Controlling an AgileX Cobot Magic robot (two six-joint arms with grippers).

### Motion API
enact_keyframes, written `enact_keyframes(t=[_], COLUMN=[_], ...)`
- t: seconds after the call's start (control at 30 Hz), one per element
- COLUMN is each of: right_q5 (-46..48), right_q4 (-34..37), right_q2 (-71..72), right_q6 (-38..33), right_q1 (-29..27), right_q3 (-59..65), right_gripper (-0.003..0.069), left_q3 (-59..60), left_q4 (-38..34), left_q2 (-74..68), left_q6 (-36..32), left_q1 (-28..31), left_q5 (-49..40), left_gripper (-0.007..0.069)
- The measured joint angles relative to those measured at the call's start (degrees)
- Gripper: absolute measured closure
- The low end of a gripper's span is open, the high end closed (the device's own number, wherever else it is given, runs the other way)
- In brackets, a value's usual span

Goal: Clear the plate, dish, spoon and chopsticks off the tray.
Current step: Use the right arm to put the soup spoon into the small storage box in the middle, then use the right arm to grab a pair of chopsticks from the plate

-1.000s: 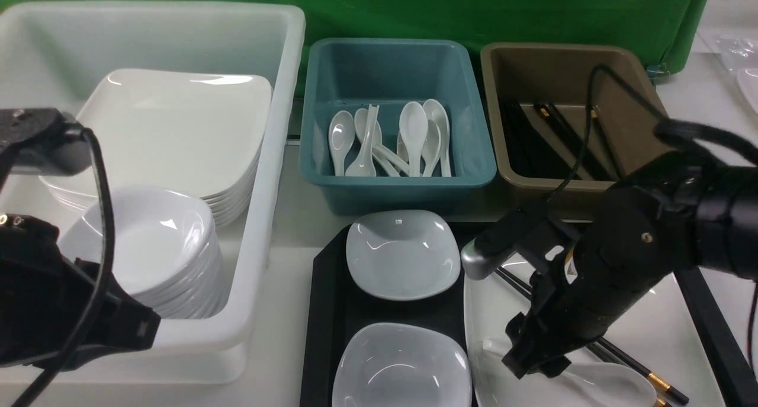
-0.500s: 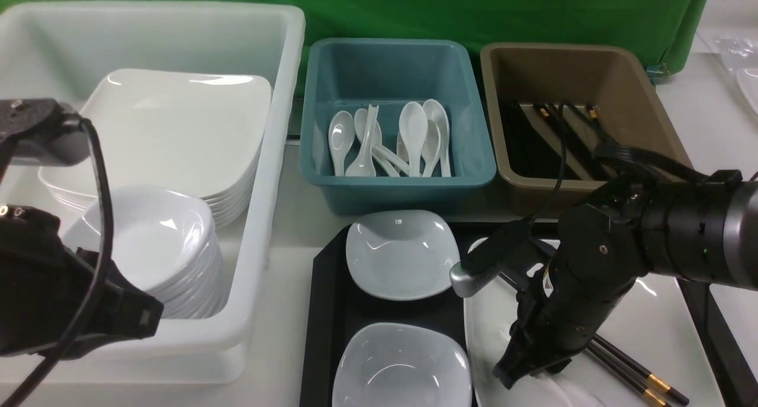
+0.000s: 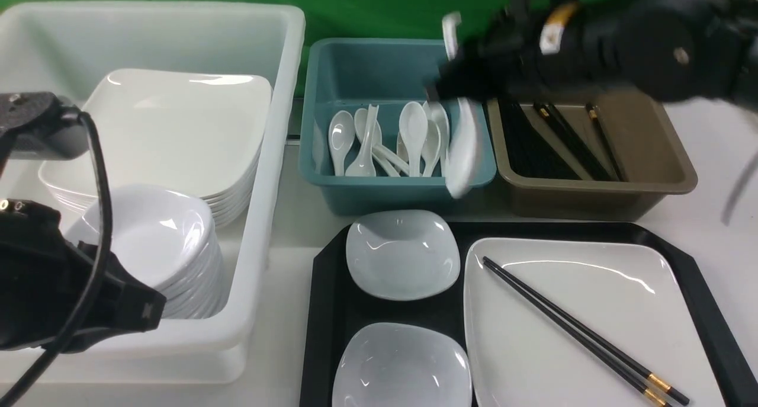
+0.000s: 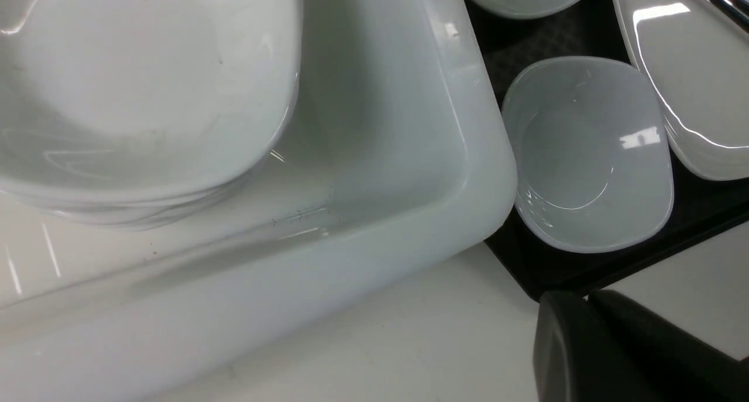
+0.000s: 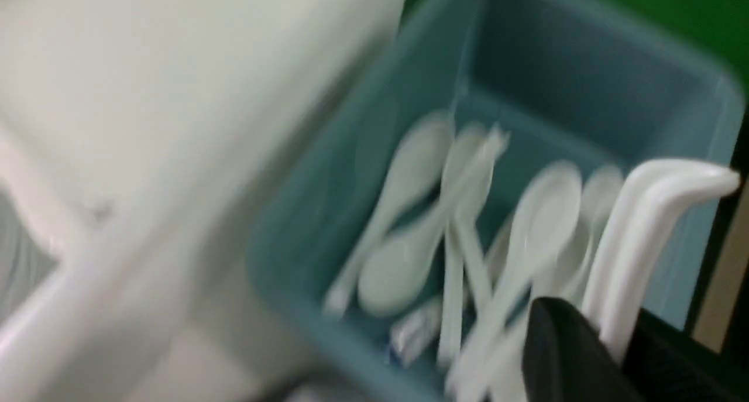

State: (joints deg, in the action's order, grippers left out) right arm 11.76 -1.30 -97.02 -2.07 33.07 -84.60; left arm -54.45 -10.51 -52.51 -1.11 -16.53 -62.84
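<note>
Above the teal bin [image 3: 398,185], front view, our right gripper [image 3: 444,84] grasps the spoon [image 3: 465,152]; the chopsticks [image 3: 583,333] lie on the plate [image 3: 545,348] in the tray [image 3: 323,312]. Left wrist view: our left gripper [image 4: 585,299] is clenched. Right wrist view: the spoon's handle is pinched.

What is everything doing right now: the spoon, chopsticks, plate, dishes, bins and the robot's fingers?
Spoon: held up in the air, tilted
Chopsticks: lying on the plate
Plate: on the tray, under the chopsticks
Two dishes: on the tray, nothing inside
Teal bin: spoons inside
Brown bin: chopsticks inside
Left fingers: shut
Right fingers: shut on the spoon
</note>
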Motion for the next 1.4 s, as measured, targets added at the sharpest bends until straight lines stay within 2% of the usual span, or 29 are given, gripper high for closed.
enact_keyframes(t=[0.2,0.27,0.3,0.43,0.5,0.57,0.6,0.73,0.77,0.83,0.9,1.0,1.2,1.23,1.3,1.4], right_q5=[-4.61,-4.77,-4.91,-2.99,2.13,9.52,15.82,38.62,43.08,51.37,52.95,52.89,50.40,48.89,44.52,38.16], right_q4=[0.00,0.00,0.00,0.00,-0.39,-2.47,-4.30,-11.45,-12.19,-12.76,-12.25,-10.52,-7.34,-7.29,-7.09,-6.92], right_q2=[-18.15,-22.08,-23.15,-24.14,-21.94,-18.92,-16.80,-9.00,-7.78,-5.65,-4.20,-2.61,-1.77,-1.77,-1.86,-1.86], right_q6=[4.43,4.49,4.49,4.60,4.55,4.56,4.35,2.07,1.39,1.65,2.07,2.07,1.52,1.38,1.38,1.59], right_q1=[-3.28,-3.48,-3.48,-3.53,-3.72,-3.72,-3.72,-3.80,-3.94,-4.60,-5.21,-5.55,-5.46,-5.46,-5.46,-5.46], right_q3=[-17.73,-20.16,-20.84,-21.43,-21.43,-21.43,-21.43,-21.93,-22.00,-21.70,-19.46,-13.51,3.09,6.22,11.55,16.32], right_gripper=[0.0573,0.0531,0.0476,0.0147,0.0083,0.0105,0.0148,0.0482,0.0546,0.0599,0.0606,0.0542,0.0201,0.0162,0.0104,0.0090], left_q3=[0.00,0.00,0.00,0.00,0.00,0.00,0.00,0.00,0.00,0.00,0.00,0.00,0.00,0.00,0.00,0.00], left_q4=[-0.18,-0.24,-0.31,-0.31,-0.31,-0.31,-0.31,-0.31,-0.31,-0.31,-0.31,-0.21,-0.12,-0.12,-0.12,-0.12], left_q2=[0.00,0.00,0.00,0.00,0.00,0.00,0.00,0.00,0.00,0.00,0.00,0.00,0.00,0.00,0.00,0.00], left_q6=[0.00,0.00,0.00,0.00,0.06,0.06,0.06,-0.49,-0.83,-1.83,-1.97,-2.57,-3.21,-3.21,-3.29,-3.41], left_q1=[0.00,0.00,0.00,0.00,0.00,0.00,0.00,0.00,0.00,0.00,0.00,0.00,0.00,0.00,0.00,0.00], left_q5=[-1.08,-1.26,-1.26,-0.60,-0.17,-0.17,-0.17,-0.12,-0.01,0.06,0.10,0.47,0.47,0.47,0.23,0.00], left_gripper=[0.0616,0.0616,0.0616,0.0616,0.0616,0.0616,0.0616,0.0616,0.0616,0.0616,0.0616,0.0616,0.0616,0.0616,0.0616,0.0616])
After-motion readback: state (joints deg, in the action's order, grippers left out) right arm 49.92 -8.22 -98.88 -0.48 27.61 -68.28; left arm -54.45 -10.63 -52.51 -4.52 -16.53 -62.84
